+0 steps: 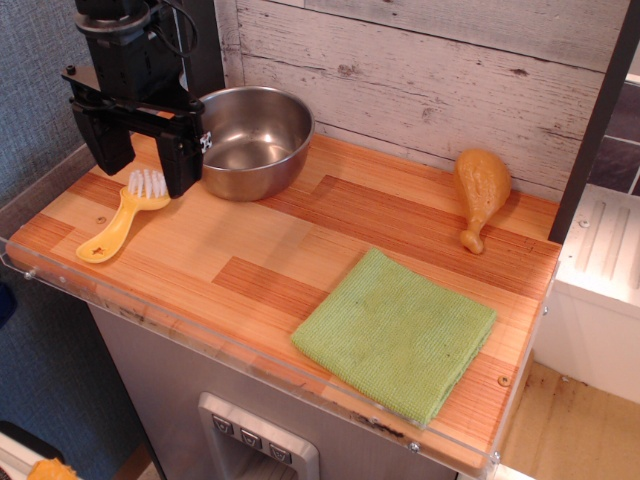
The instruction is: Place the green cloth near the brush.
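Observation:
The green cloth (397, 335) lies flat and folded at the front right of the wooden tabletop, reaching close to the front edge. The yellow brush (125, 214) lies at the far left of the table, white bristles up and pointing to the back, handle toward the front left. My gripper (146, 160) hangs at the back left, just above the brush's bristle end. Its two black fingers are spread apart and hold nothing. It is far from the cloth.
A steel bowl (254, 140) stands at the back, right beside the gripper. A tan toy drumstick (480, 195) lies at the back right. The wooden tabletop (260, 270) has a clear plastic lip at the front. A white plank wall runs behind.

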You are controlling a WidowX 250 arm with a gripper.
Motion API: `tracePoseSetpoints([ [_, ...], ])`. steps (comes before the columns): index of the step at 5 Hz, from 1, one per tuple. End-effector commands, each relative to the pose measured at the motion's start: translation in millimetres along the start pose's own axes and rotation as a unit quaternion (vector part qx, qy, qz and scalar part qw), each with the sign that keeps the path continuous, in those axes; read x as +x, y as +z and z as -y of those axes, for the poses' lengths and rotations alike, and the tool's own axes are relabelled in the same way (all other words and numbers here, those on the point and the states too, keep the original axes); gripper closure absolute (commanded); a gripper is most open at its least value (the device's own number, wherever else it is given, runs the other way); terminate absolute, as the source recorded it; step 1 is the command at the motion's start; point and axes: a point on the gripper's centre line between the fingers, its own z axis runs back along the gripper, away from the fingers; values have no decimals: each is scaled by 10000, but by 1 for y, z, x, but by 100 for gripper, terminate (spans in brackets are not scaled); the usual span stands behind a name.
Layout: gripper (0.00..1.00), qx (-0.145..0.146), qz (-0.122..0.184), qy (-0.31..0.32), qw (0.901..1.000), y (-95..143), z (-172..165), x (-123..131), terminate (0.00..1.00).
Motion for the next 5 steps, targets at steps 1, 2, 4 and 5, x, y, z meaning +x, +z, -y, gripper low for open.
tracePoseSetpoints([
  [1,0,0,0,0,10000,0,0,0,0],
  [2,0,-23,24,-335,9994,-8,48,8,0],
  [4,0,-131,271,-725,9969,-22,134,14,0],
  [5,0,-207,305,-902,9952,-40,160,16,0],
])
